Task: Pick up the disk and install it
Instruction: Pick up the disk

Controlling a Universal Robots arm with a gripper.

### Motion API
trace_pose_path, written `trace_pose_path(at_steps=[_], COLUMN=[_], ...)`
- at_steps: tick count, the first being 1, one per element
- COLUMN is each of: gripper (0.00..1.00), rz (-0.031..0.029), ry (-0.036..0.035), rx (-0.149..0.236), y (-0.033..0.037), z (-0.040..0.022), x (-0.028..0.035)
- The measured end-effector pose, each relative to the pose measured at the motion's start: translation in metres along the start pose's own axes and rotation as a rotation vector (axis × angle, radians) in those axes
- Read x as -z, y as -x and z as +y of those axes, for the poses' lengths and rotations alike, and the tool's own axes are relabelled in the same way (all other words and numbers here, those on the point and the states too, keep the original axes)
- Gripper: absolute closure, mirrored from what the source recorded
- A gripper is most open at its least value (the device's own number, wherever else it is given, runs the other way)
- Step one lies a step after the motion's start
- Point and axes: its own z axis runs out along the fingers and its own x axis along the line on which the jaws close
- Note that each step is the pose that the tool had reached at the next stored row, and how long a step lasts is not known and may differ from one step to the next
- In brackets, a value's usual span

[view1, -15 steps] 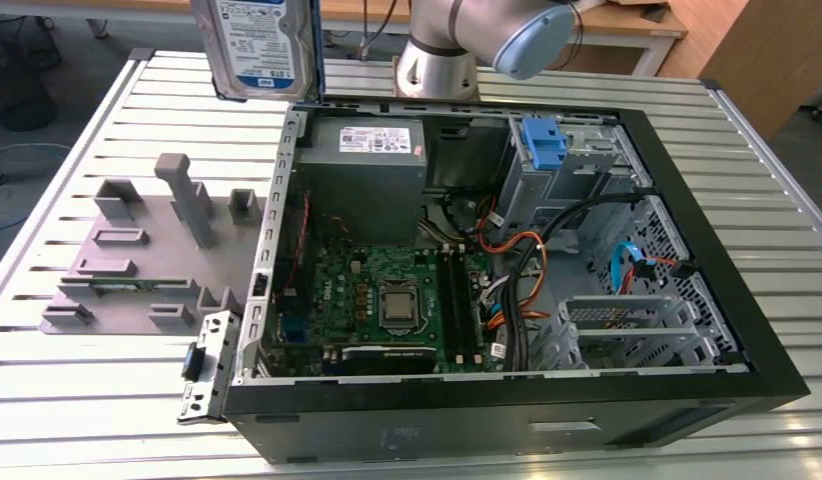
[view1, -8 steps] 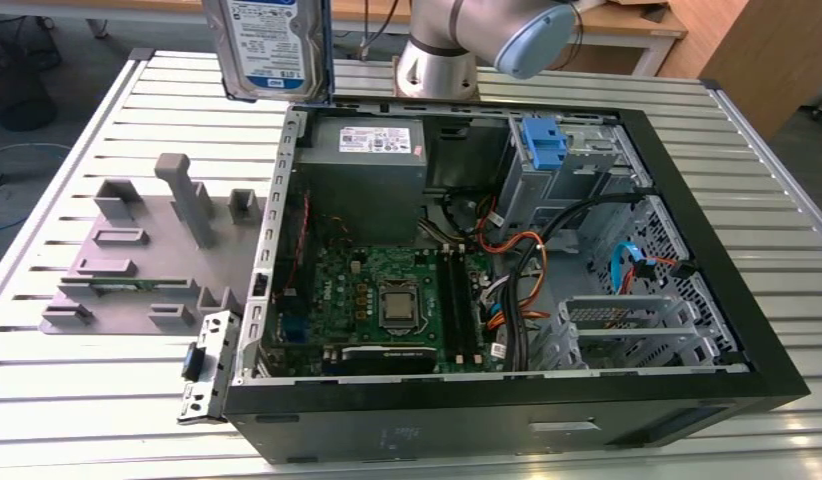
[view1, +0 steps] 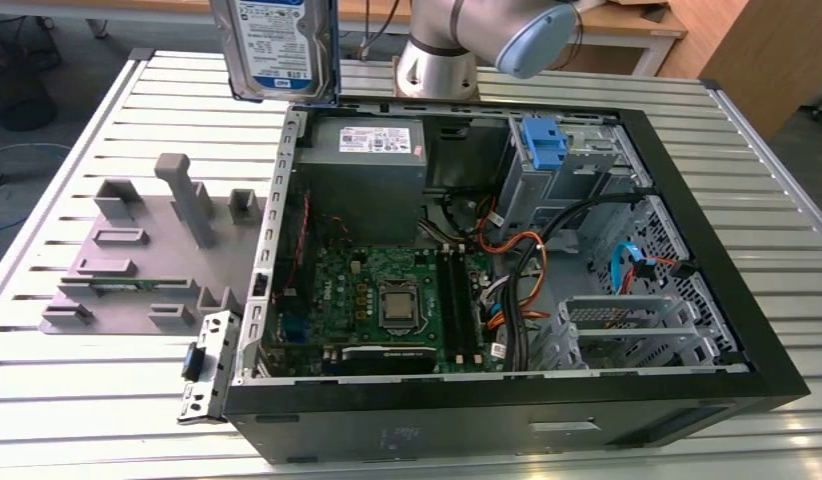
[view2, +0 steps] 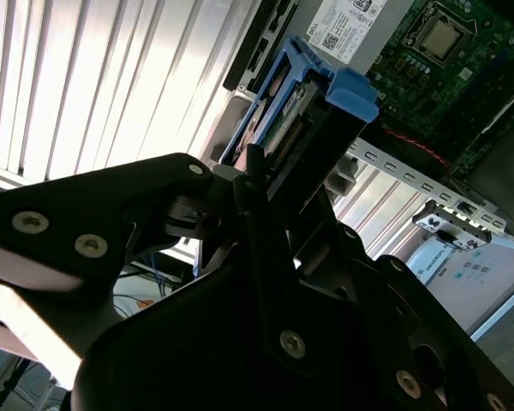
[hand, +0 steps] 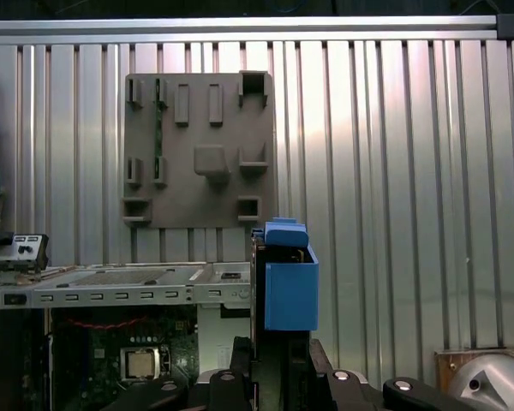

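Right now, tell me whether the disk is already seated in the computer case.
No, the disk hangs upright in the air, clear of the computer case.

slatted aluminium table [view1: 78, 420], silver, ribbed lengthwise; bright glare on its slats in the second wrist view. wooden cabinet [view1: 771, 50] past its far corner, the exterior view's right. black wire basket [view1: 14, 85] on grey floor [view1: 158, 30], the exterior view's left.

The arm [view1: 435, 62] is a silver-grey metal tube with a round pale blue cap [view1: 534, 38] on its joint. In both wrist views the tool [view2: 270, 193] is matte black, made of rounded plates, fastened with small silver screws [view2: 30, 223].
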Motion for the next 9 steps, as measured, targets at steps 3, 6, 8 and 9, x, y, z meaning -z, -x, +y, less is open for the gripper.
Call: trace_pose_path(at_steps=[3, 6, 8, 9], gripper=[0.65, 0.65, 0.65, 0.65], rz=[0.0000, 0.0000, 0.0000, 0.0000], ry=[0.0000, 0.0000, 0.0000, 0.0000], rx=[0.000, 0.000, 0.000, 0.000], y=[0.0001, 0.0002, 0.0002, 0.0003], z=[-0.0028, -0.0053, -0.0055, -0.0057], x=[0.0001, 0.0002, 0.0002, 0.0002])
